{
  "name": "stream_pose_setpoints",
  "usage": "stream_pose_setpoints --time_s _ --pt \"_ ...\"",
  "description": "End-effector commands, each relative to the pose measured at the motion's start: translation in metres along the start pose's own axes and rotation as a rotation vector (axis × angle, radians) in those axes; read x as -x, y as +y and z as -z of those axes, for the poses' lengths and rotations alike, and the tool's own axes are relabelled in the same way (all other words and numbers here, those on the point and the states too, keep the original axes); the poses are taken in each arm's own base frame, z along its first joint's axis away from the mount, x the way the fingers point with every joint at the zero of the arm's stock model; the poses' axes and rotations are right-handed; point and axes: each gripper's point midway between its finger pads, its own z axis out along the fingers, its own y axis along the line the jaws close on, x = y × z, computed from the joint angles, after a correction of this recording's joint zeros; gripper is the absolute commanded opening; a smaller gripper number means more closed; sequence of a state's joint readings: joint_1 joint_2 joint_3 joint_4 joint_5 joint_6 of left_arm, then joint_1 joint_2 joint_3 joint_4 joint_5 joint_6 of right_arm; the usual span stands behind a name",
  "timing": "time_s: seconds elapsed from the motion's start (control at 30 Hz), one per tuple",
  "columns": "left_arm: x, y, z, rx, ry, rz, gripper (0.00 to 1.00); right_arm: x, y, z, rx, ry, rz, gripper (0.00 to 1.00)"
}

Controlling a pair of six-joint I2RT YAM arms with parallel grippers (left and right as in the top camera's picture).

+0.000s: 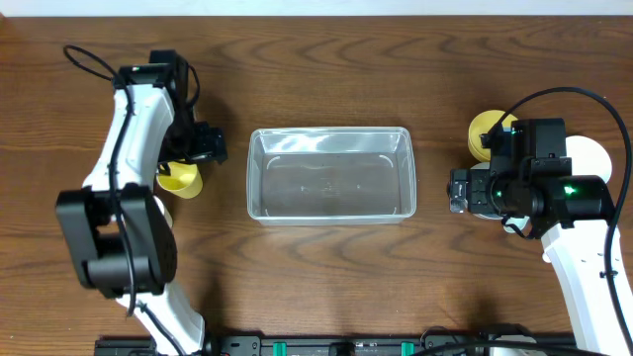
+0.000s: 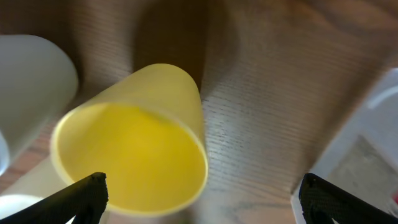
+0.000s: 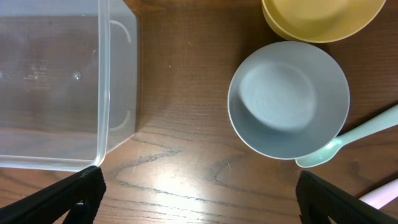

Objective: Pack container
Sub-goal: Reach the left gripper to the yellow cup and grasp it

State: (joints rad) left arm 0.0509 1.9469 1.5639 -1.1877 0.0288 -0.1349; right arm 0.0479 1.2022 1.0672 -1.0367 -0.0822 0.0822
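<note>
From overhead I have the container point(image 1: 330, 131) sitting in the middle of the wooden table point(image 1: 326, 287), long side running left to right, wood grain showing through its clear floor. My left gripper point(image 1: 203, 143) hangs just off the container's left end, right over a yellow cup point(image 1: 181, 179). My right gripper point(image 1: 457, 190) is off the container's right end, pointing toward it, with a yellow bowl point(image 1: 485, 132) just behind it. From up here I can't judge either set of jaws.

On the left wrist camera the yellow cup fills the lower left of the frame, standing upright with its mouth facing the lens. A white cup point(image 2: 31, 87) lies against the frame's left edge, close beside the yellow one. A blurred corner of the container shows on the right. My two black fingertips point(image 2: 81, 199) sit at the bottom corners, far apart, so the jaws are spread wide and touch nothing.

On the right wrist camera the container's end wall and rounded corner take up the left side. To its right, apart from it, stands a pale grey-white bowl point(image 3: 288, 99), the yellow bowl touching or nearly touching its far edge. A mint-green spoon point(image 3: 348, 140) pokes out from under the pale bowl's rim. The fingertips point(image 3: 62, 199) here are also at the far corners, jaws wide open, gripping nothing
</note>
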Motion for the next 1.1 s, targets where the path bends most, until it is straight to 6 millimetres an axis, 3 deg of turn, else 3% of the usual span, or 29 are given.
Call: stream_pose_setpoints --time_s 0.0,0.17,0.27,0.47,0.93,1.07 --pt "-0.001 -0.001 -0.016 -0.003 0.05 0.013 0.98 0.006 0.001 0.005 0.006 -0.016 0.013 0.99" --pt "-0.002 -0.001 -0.036 0.009 0.109 0.012 0.99 0.006 0.0 0.005 0.002 -0.015 0.013 0.99" --pt "-0.003 -0.001 -0.042 0.014 0.128 0.012 0.9 0.005 0.0 0.005 0.002 -0.013 0.013 0.99" --pt "-0.004 -0.001 -0.042 0.014 0.129 0.011 0.59 0.005 0.0 0.005 0.002 -0.014 0.013 0.99" --pt "-0.001 -0.001 -0.03 0.006 0.092 0.012 0.29 0.005 0.0 0.005 0.002 -0.014 0.013 0.99" --pt "-0.002 -0.001 -0.024 0.004 0.078 0.013 0.25 0.005 0.0 0.005 0.002 -0.014 0.013 0.99"
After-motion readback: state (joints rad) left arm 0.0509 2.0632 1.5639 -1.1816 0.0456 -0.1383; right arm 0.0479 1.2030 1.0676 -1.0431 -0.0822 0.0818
